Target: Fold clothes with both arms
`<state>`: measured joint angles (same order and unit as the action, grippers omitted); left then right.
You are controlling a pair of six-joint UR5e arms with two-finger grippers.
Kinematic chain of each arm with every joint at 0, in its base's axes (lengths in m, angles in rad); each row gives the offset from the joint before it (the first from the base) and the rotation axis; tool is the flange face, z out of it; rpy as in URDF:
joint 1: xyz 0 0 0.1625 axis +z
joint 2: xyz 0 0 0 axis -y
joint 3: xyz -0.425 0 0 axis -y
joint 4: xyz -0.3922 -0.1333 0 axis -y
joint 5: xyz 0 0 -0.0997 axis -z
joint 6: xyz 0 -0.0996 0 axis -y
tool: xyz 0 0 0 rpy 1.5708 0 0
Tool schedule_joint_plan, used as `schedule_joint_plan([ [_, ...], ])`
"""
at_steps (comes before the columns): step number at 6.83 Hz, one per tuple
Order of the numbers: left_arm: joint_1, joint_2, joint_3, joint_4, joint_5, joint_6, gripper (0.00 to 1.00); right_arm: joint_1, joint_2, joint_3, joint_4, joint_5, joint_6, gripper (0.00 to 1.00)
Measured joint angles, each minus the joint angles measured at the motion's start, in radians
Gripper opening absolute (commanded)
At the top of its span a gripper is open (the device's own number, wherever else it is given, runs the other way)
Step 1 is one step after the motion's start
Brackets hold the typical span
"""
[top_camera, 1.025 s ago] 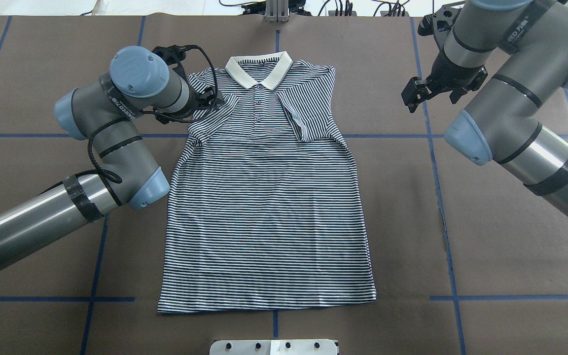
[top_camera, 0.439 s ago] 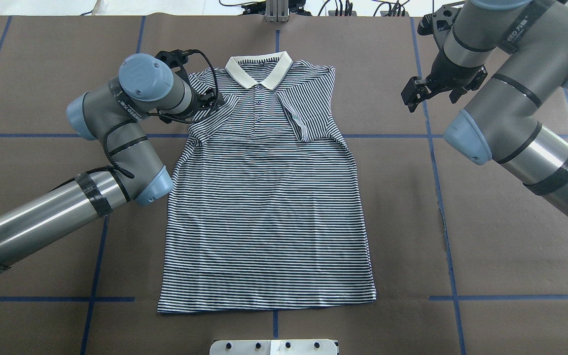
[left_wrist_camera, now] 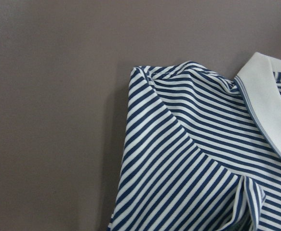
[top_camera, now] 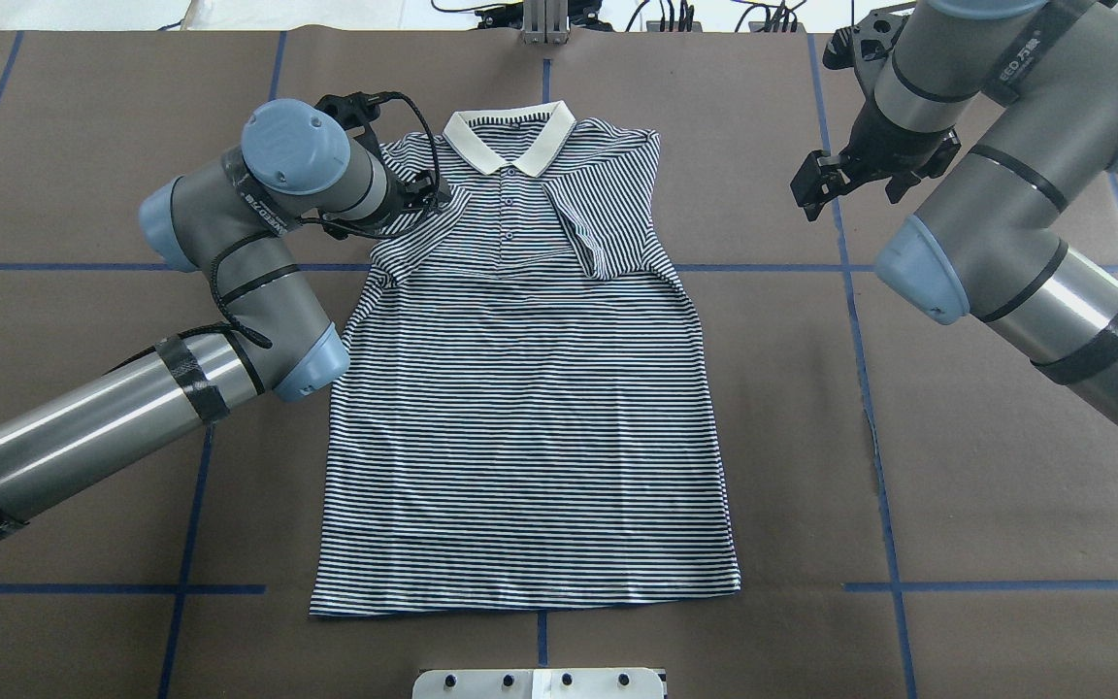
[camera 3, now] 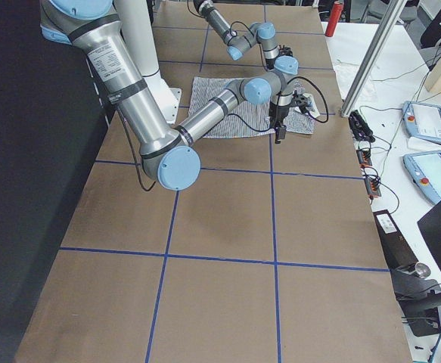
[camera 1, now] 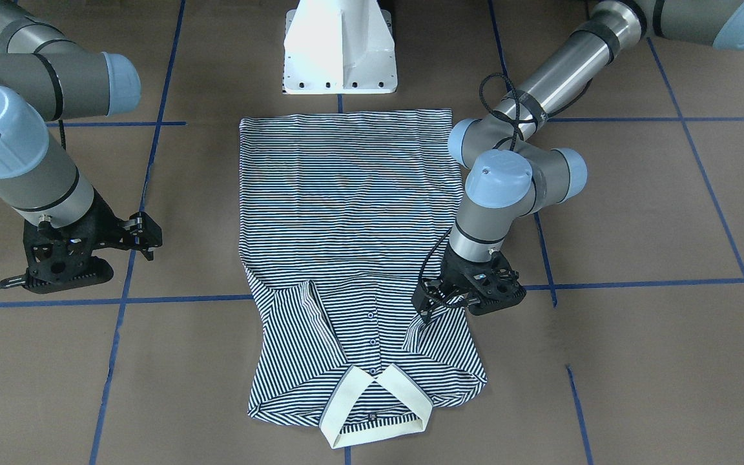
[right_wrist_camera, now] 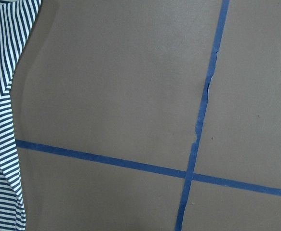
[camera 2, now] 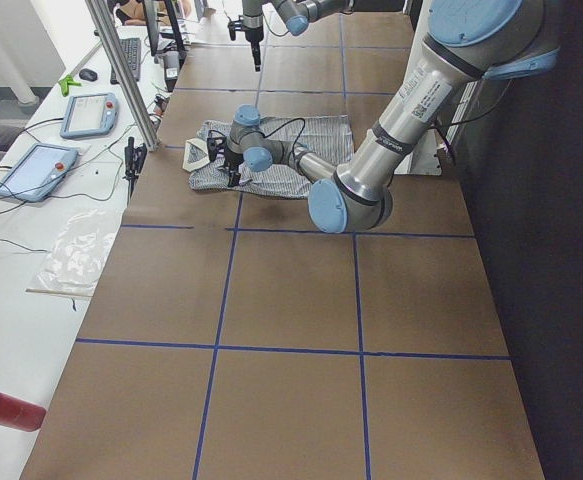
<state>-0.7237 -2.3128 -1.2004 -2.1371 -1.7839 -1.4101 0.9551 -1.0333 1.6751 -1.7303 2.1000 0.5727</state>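
Count first: two arms, two grippers, one shirt, all on one brown table (top_camera: 1005,466) ruled with blue tape lines (top_camera: 865,388).

On the left of the overhead view, the left arm (top_camera: 268,243) reaches in and bends over the shirt's shoulder. The left gripper (top_camera: 428,194) points down at the striped cloth beside the collar, right where the sleeve on that side is turned in. From across the table its tips sit low against the fabric, but its own black body hides the gap, so I cannot tell how wide it stands or whether it has cloth pinched.

In the centre, the polo shirt (top_camera: 520,417) lies flat and face up. Its cream collar (top_camera: 509,136) is at the far edge, its hem is nearest the white pedestal base (camera 1: 338,45), and its other sleeve (top_camera: 598,228) is folded in across the chest.

On the right, the right arm (top_camera: 996,223) hangs over bare table. The right gripper (top_camera: 811,194) is well apart from the shirt, its fingers parted with nothing between them.
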Motion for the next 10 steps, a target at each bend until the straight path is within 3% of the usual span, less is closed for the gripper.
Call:
schedule_joint_plan([
  [7, 0.020, -0.044, -0.021, -0.010, -0.030, -0.004, 1.00, 0.005, -0.002, 0.000, 0.000, 0.000, 0.000, 1.00],
  [10, 0.016, -0.071, 0.065, -0.100, 0.053, 0.005, 1.00, 0.005, -0.002, 0.000, 0.000, 0.001, 0.000, 1.00],
])
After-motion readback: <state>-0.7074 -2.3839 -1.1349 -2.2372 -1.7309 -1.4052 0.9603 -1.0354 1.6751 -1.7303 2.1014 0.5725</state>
